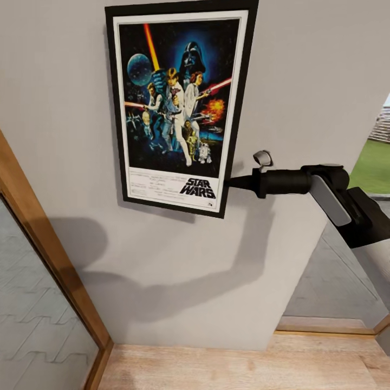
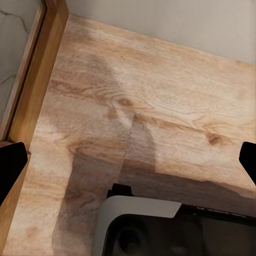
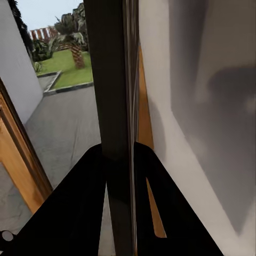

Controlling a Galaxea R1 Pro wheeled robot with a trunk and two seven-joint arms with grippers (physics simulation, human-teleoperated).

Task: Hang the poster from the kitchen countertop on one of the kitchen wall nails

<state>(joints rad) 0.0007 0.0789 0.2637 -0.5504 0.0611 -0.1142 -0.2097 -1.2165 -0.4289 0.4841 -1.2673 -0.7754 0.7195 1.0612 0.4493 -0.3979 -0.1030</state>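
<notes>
Head view: the poster (image 1: 176, 105), upright in its black frame with a white border, is held in front of a pale grey wall (image 1: 65, 97), slightly tilted, its "STAR WARS" logo at the lower right. The right gripper (image 1: 232, 182) reaches in from the right on a black arm and meets the frame's right edge near the lower corner. In the right wrist view the poster's dark frame edge (image 3: 112, 85) runs upright between the two black fingers (image 3: 74, 208), which close on it from either side; the grey wall (image 3: 202, 106) stands just beside the frame, carrying a soft shadow. The arm's shadow (image 1: 162, 292) spreads across the wall beneath the poster. A wooden door frame (image 1: 51, 254) slants down the left side of the wall, with grey paving beyond it, and a light wood floor (image 1: 227, 363) meets the wall's base. To the right of the wall an opening shows paving and green lawn (image 1: 374, 165). In the left wrist view the left gripper (image 2: 128, 165) points down at the wood floor (image 2: 160, 101), its dark fingertips (image 2: 10, 162) set wide apart at opposite edges, holding nothing
</notes>
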